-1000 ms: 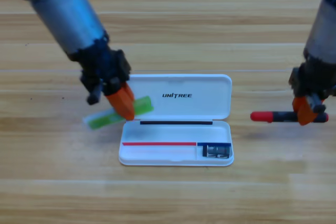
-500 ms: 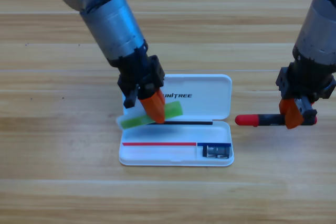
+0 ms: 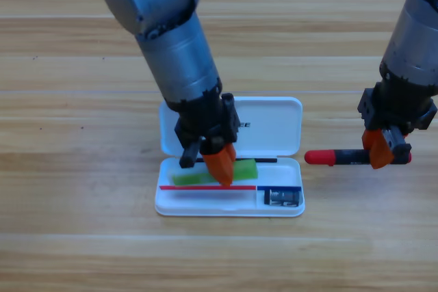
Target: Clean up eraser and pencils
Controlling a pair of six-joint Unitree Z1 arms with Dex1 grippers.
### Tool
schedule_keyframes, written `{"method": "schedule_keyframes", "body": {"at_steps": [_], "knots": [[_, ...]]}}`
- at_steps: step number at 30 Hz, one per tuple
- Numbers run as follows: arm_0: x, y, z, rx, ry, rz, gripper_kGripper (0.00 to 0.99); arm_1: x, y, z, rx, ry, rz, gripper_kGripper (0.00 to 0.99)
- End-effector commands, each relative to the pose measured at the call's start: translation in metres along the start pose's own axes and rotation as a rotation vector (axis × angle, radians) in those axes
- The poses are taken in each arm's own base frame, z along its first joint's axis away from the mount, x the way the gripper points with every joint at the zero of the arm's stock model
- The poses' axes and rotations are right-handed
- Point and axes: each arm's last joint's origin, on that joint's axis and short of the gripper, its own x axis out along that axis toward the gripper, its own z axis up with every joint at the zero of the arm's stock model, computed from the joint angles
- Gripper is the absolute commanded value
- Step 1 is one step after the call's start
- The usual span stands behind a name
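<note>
From the high view, your left claw [image 3: 220, 166] is over the lower tray of the open white case [image 3: 287, 124], clamped on the green pencil [image 3: 213, 173], which lies almost flat along the tray, still well above its bottom. The eraser [image 3: 281, 197] sits in the small compartment at the right end of the same tray. To the right of the case, your right claw [image 3: 380, 150] is closed on the dark pencil with red ends [image 3: 337, 156], held level just beside the case above the table [image 3: 82, 237].
</note>
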Motion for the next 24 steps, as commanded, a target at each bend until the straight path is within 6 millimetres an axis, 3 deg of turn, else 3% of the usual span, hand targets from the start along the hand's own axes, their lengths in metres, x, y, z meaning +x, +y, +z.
{"method": "schedule_keyframes", "body": {"at_steps": [1,24], "knots": [[0.018,-0.006,0.007,0.013,0.042,-0.023,0.000,0.006,0.008,0.010,-0.024,0.011,0.032,0.000],[0.039,-0.002,-0.004,0.005,0.092,-0.039,0.000,0.008,0.008,0.010,-0.025,0.020,0.036,0.000]]}}
